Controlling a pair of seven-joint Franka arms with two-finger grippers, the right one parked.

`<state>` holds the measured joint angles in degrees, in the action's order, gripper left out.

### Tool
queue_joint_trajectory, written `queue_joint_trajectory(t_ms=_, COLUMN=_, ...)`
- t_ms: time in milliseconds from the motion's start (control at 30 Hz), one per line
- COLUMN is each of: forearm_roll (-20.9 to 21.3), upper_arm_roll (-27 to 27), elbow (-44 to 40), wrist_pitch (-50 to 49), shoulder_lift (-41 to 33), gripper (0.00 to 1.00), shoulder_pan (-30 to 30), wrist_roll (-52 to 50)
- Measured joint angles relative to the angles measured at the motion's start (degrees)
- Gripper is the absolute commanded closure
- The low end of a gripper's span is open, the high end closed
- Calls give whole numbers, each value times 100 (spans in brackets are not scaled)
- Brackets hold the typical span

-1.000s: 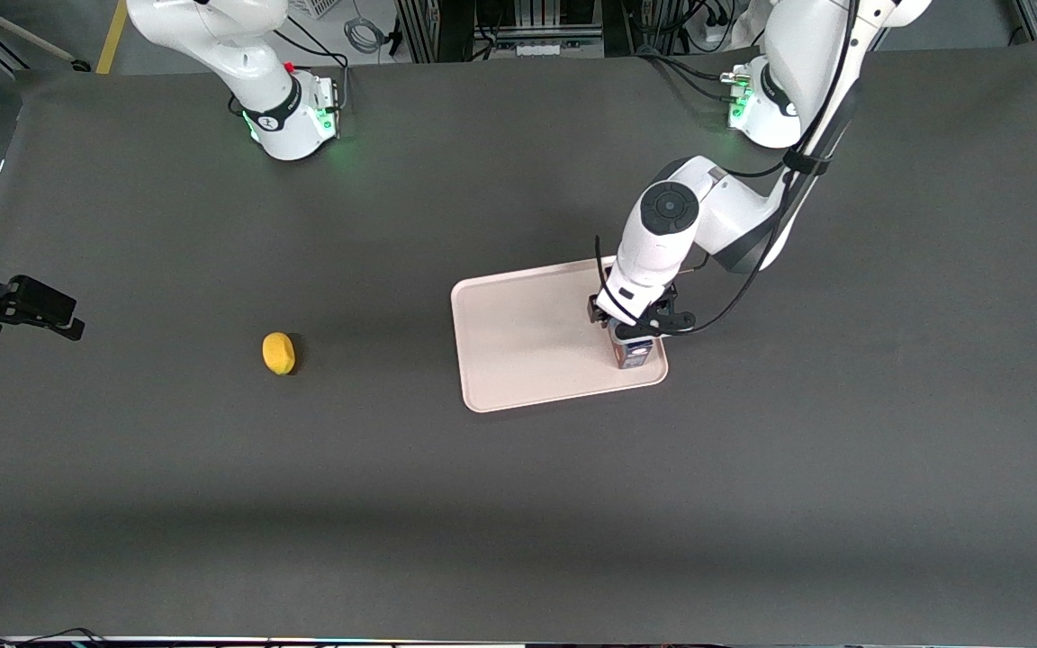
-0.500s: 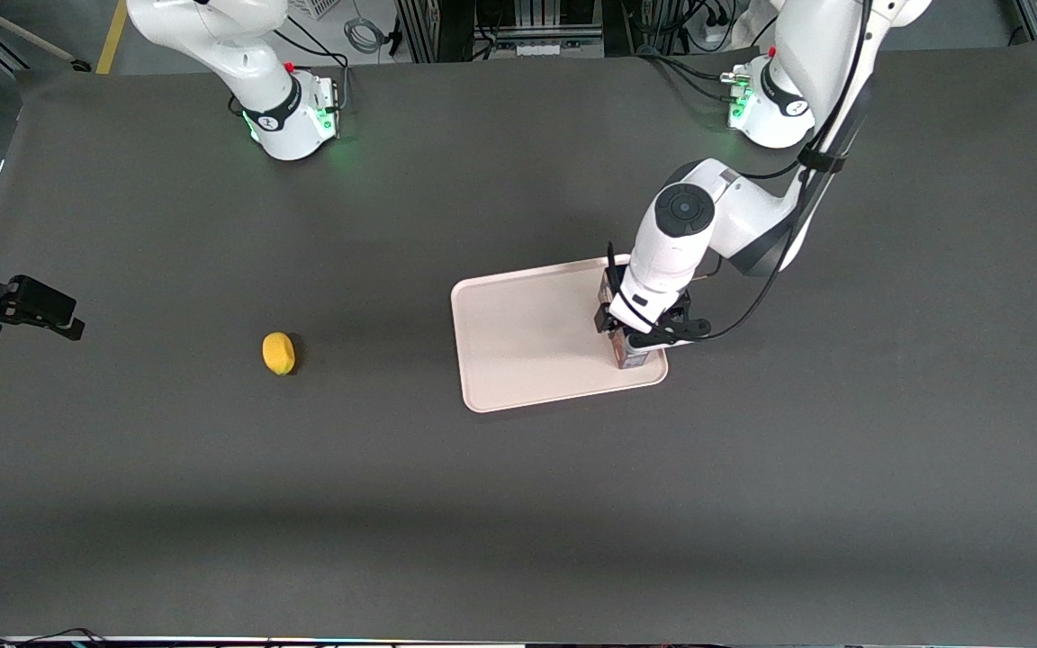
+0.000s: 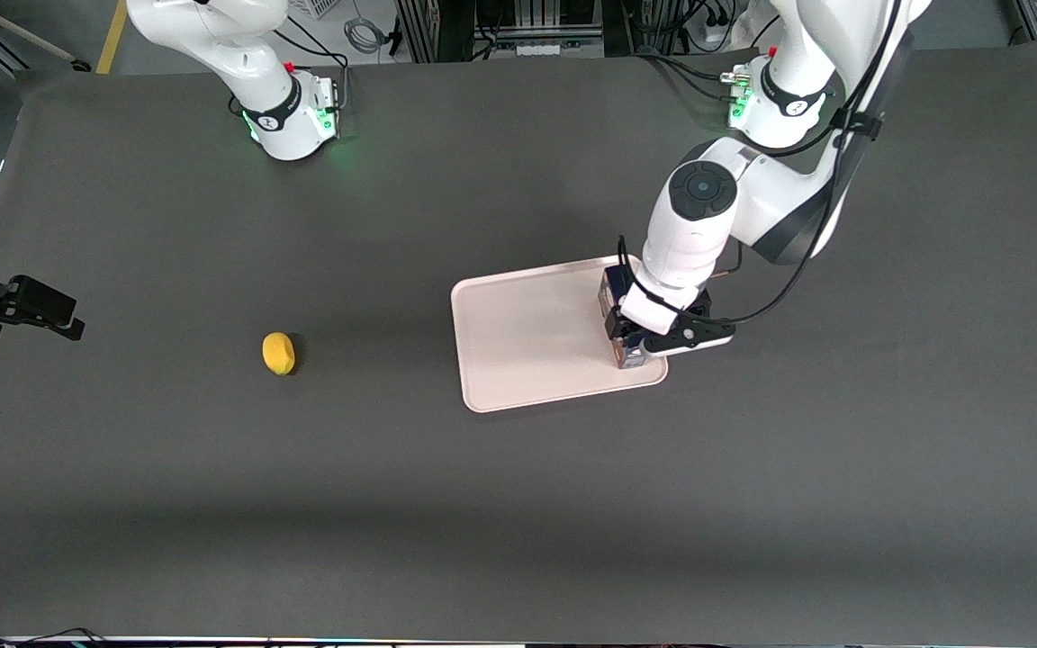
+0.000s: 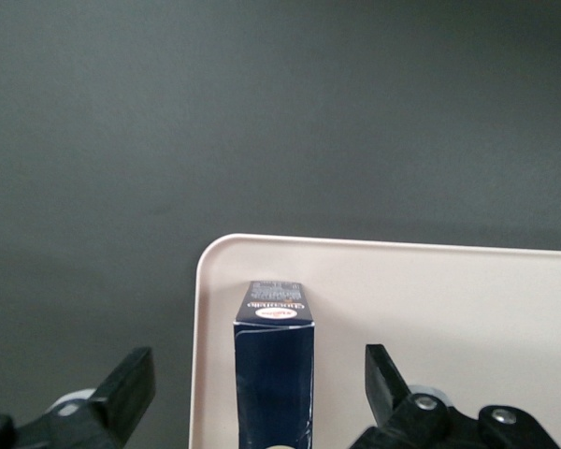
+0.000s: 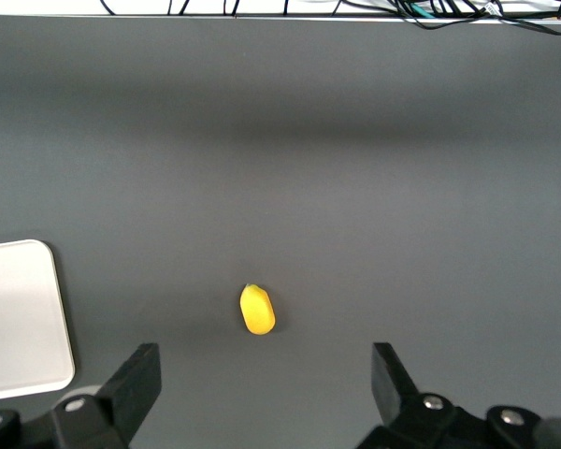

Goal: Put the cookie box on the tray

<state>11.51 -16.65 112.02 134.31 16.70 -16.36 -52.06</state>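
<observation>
The cookie box (image 3: 628, 357) is a slim navy carton lying flat on the pale pink tray (image 3: 527, 333), close to the tray's rim toward the working arm's end. In the left wrist view the cookie box (image 4: 273, 369) runs along the tray (image 4: 449, 299) edge, its logo end facing the camera. My left gripper (image 3: 653, 331) hovers just above the box and hides its middle in the front view. The gripper (image 4: 257, 383) is open, with one black finger (image 4: 131, 388) outside the tray rim and the other finger (image 4: 383, 374) over the tray, both apart from the carton.
A small yellow lemon-like lump (image 3: 278, 353) lies on the dark mat toward the parked arm's end, also seen as the yellow lump (image 5: 257, 310) in the right wrist view beside a tray corner (image 5: 23, 318). The working arm's base (image 3: 775, 108) stands farther from the front camera than the tray.
The left arm's wrist has drawn up and shifted toward the working arm's end of the table. The cookie box stays where it was on the tray.
</observation>
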Motion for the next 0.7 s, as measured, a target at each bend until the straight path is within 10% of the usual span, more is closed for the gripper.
queue_joint_trajectory(t_ms=700, forearm_roll=-677, upper_arm_roll=1242, elbow=-785, wrist_pitch=-2138, shoulder_lift=-1191, gripper=0, shoulder_pan=939, wrist_roll=3782)
